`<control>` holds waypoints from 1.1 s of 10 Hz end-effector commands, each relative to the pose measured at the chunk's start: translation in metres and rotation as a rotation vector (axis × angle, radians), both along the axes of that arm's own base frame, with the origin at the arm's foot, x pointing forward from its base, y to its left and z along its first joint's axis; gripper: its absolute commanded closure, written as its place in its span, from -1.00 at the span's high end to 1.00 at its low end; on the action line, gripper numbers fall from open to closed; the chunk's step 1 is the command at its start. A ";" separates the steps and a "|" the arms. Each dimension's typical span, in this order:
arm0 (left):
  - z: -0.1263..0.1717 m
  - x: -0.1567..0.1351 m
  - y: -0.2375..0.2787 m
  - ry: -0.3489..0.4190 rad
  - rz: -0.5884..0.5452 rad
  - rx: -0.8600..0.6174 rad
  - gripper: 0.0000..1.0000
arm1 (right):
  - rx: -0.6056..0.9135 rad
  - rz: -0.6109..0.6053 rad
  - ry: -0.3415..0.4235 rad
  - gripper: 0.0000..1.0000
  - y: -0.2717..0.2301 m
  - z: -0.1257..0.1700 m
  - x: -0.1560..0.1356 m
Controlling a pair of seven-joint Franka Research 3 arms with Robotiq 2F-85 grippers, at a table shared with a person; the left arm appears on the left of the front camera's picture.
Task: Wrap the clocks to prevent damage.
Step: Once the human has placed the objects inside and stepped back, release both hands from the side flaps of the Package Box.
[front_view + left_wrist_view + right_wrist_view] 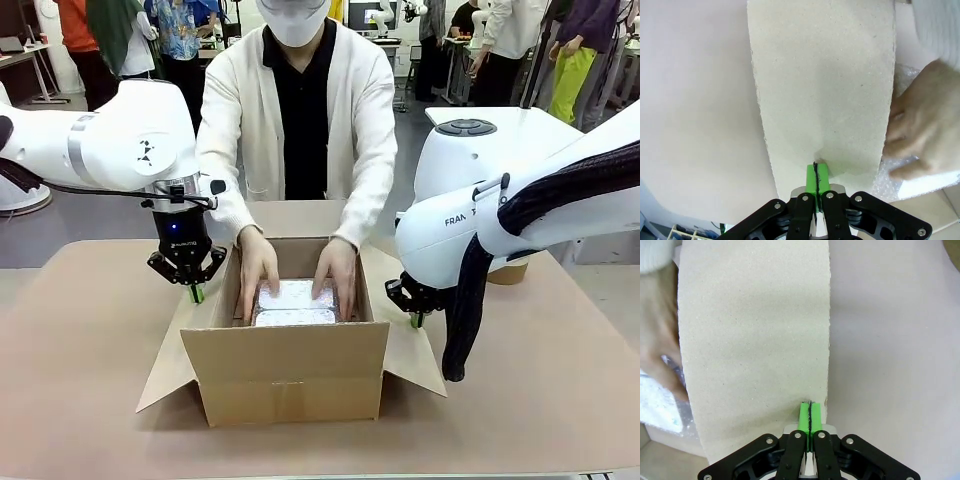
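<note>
Front view: wrapped clocks lie in the box under the person's hands, left gripper at its 9 o'clock, right gripper at 3 o'clock, jaws closed tight on nothing, tips touching flaps.

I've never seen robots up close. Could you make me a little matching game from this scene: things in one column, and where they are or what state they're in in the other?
Things:
1. robot's left hand
2. robot's right hand
3. person's hands
4. bubble-wrapped bundles

Places or states:
A. lying inside the cardboard box
B. shut, tips at the box's right flap
C. reaching into the box, resting on the bundles
D. shut, tips at the box's left flap

Pairs: 1-D, 2-B, 3-C, 4-A.
</note>
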State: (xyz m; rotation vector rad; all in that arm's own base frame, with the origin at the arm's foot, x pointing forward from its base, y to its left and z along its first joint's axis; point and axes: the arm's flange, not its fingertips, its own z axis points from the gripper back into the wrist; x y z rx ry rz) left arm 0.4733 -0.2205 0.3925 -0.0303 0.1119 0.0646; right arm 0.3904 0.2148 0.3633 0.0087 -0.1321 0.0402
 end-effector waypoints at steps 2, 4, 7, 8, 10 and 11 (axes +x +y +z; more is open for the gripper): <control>-0.001 -0.001 0.000 0.011 -0.001 0.005 -0.99 | -0.007 0.003 0.003 -0.98 0.000 -0.002 0.000; -0.001 -0.001 0.000 0.011 -0.001 0.005 -0.99 | -0.007 0.003 0.003 -0.98 0.000 -0.002 0.000; -0.001 -0.001 0.000 0.011 -0.001 0.005 -0.99 | -0.007 0.003 0.003 -0.98 0.000 -0.002 0.000; -0.001 -0.001 0.000 0.011 -0.001 0.005 -0.99 | -0.007 0.003 0.003 -0.98 0.000 -0.002 0.000; -0.001 -0.001 0.000 0.011 -0.001 0.005 -0.99 | -0.007 0.003 0.003 -0.98 0.000 -0.002 0.000; -0.001 -0.001 0.000 0.011 -0.001 0.005 -0.99 | -0.007 0.003 0.003 -0.98 0.000 -0.002 0.000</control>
